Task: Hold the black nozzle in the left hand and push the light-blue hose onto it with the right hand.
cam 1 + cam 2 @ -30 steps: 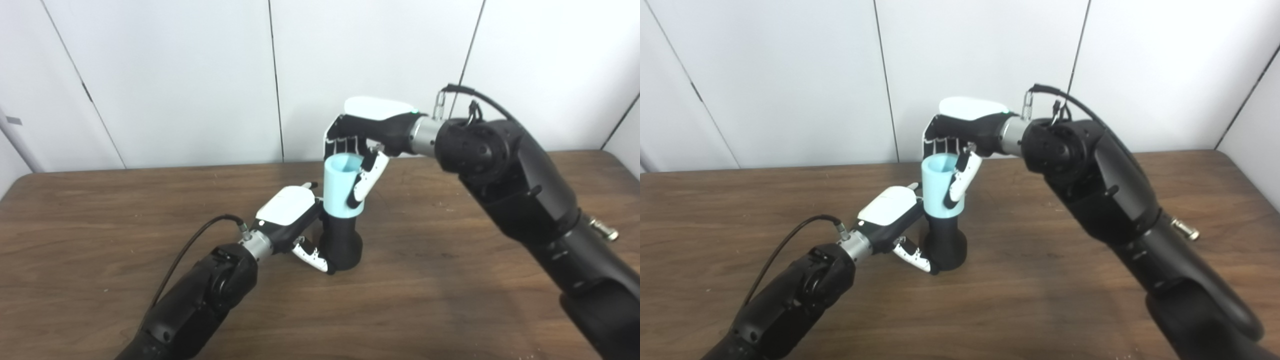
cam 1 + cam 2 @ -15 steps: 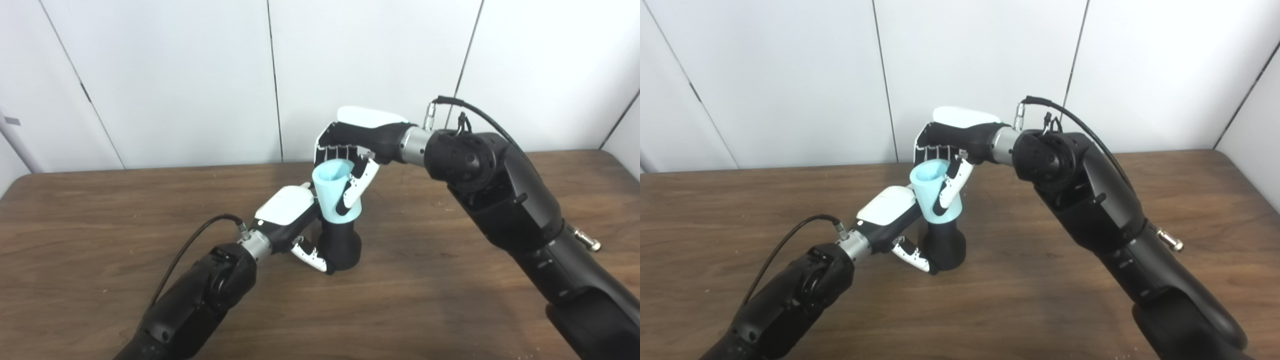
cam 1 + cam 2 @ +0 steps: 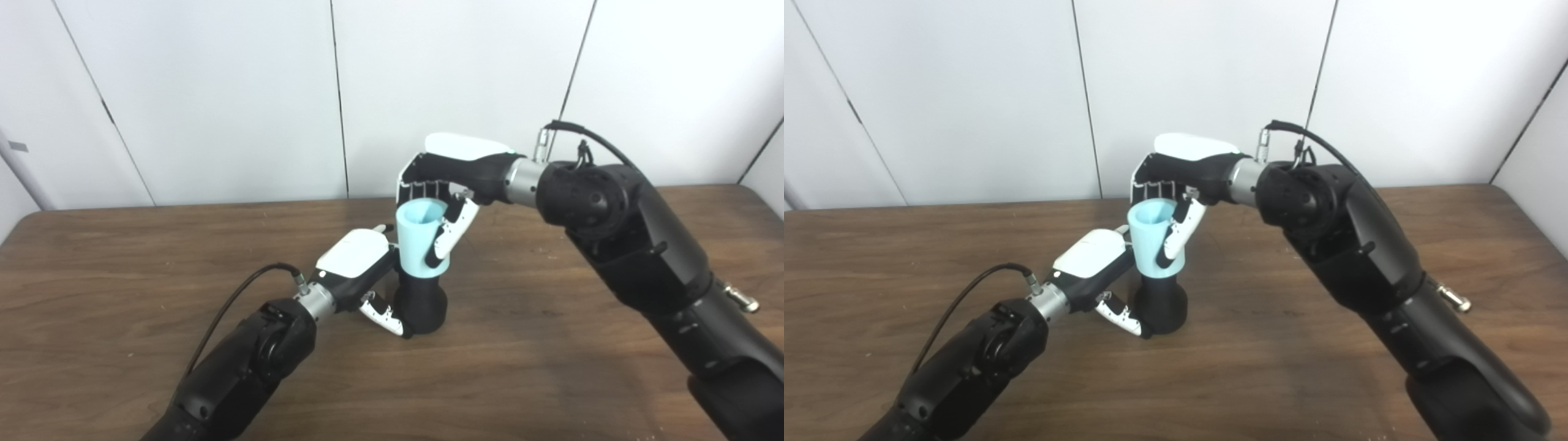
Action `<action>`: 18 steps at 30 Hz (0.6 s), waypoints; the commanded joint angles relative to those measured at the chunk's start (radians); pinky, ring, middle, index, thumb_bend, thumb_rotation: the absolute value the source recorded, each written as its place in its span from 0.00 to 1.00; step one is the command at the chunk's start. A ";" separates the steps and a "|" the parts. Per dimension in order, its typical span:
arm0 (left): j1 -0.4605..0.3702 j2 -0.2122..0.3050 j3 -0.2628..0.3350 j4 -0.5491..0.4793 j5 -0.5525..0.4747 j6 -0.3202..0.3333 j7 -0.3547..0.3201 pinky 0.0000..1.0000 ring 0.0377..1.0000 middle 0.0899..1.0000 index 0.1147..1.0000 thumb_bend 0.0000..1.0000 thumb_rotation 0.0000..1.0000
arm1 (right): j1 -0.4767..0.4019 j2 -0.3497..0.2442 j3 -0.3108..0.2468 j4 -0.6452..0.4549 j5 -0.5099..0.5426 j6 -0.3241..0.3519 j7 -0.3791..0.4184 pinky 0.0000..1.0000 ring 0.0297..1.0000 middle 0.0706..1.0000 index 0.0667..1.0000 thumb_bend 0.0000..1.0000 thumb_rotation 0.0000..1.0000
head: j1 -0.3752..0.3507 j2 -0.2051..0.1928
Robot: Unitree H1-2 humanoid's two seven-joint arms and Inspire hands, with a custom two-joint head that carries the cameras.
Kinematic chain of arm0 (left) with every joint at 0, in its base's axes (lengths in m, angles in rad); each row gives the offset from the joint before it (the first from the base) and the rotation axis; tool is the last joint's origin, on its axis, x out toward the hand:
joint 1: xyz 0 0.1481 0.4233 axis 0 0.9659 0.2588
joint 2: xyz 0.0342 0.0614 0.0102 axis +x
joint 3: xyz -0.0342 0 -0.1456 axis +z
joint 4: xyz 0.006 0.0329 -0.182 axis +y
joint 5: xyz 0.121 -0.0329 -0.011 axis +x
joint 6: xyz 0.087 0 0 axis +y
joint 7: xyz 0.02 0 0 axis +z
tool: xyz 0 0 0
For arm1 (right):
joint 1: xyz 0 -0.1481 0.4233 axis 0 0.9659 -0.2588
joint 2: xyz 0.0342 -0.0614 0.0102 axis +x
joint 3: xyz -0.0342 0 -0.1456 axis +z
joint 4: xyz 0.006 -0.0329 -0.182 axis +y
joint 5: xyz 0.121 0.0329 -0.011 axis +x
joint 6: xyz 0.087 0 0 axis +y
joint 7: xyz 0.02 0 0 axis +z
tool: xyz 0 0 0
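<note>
The black nozzle stands upright on the brown table near its middle. My left hand wraps around the nozzle's base from the left, thumb curled in front. A short light-blue hose sits on top of the nozzle, its open end facing up and leaning slightly left. My right hand comes over from the right and is shut on the hose, fingers behind it and thumb across its front. The nozzle's upper part is hidden inside the hose.
White wall panels rise just behind the table's far edge. Both black forearms slant in from the bottom corners, and a cable loops from the left wrist.
Half a second ago the hose was tilted hard to the left. It now stands closer to upright and sits lower over the nozzle. The right hand moved right and down with it.
</note>
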 commanded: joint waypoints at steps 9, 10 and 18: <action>0.040 0.025 -0.024 0.046 0.041 -0.001 -0.073 1.00 0.62 0.45 0.41 0.53 0.00 | 0.062 -0.016 -0.057 -0.096 -0.051 -0.079 -0.135 0.37 0.41 0.43 0.46 0.52 0.00 | -0.004 0.007; 0.040 0.026 -0.023 0.046 0.041 -0.002 -0.074 1.00 0.62 0.45 0.41 0.53 0.00 | 0.075 -0.012 -0.060 -0.089 -0.049 -0.102 -0.154 0.36 0.41 0.43 0.46 0.52 0.00 | -0.003 0.008; 0.038 0.025 -0.022 0.043 0.044 0.000 -0.077 1.00 0.62 0.44 0.41 0.53 0.00 | 0.099 0.012 -0.042 -0.094 -0.063 -0.096 -0.160 0.35 0.40 0.43 0.48 0.52 0.00 | -0.004 0.015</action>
